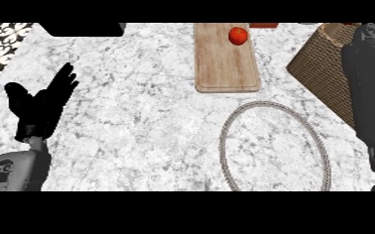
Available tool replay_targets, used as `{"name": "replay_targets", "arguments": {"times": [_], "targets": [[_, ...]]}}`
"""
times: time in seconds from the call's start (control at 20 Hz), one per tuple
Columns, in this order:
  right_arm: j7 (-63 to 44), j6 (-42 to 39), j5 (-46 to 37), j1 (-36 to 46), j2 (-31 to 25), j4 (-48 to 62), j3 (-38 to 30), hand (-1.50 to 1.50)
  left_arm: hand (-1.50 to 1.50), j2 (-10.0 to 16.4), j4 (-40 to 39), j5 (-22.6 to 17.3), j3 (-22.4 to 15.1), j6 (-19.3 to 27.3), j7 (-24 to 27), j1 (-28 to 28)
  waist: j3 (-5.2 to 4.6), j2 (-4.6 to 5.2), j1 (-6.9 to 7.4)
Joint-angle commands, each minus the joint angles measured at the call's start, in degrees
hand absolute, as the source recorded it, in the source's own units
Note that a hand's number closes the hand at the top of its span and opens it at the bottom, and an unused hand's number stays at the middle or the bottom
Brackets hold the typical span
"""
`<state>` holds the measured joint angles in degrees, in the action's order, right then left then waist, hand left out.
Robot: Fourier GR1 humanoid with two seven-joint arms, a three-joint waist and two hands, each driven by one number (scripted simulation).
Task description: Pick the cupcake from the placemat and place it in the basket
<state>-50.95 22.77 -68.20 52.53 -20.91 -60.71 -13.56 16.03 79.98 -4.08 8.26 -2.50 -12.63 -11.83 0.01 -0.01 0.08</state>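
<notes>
The round placemat (233, 124), marble-coloured with a braided rope rim, lies at the lower right with nothing on it. The brown woven basket (319, 67) stands at the right edge, tilted in this view. My right forearm runs up the right edge across the basket, and my right hand (364, 35) shows as a dark shape over the basket's top rim. The cupcake is not visible; a small red patch shows at the picture's top by that hand. My left hand (44, 101) rests open at the left, fingers up.
A wooden cutting board (225, 67) lies at the top centre with a red tomato (238, 35) at its far end. A black object (81, 29) sits at the top left. Bare marble counter lies between the left hand and the board.
</notes>
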Motion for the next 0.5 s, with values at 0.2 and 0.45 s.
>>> {"name": "replay_targets", "arguments": {"times": [0.2, 0.45], "targets": [[-2.2, 14.1, -2.3, -6.5, -2.1, 2.0, -5.9, -1.50, 0.00, 2.0, -1.2, -1.5, 2.0, -1.8, -1.9, -2.6, 0.03, 0.15, 0.15], [6.2, 12.4, 5.3, -6.8, -4.5, 6.8, -7.7, -1.50, 0.00, -0.7, 3.8, 0.4, -0.2, -0.2, -1.9, 1.4, 0.01, 0.06, 0.49]]}}
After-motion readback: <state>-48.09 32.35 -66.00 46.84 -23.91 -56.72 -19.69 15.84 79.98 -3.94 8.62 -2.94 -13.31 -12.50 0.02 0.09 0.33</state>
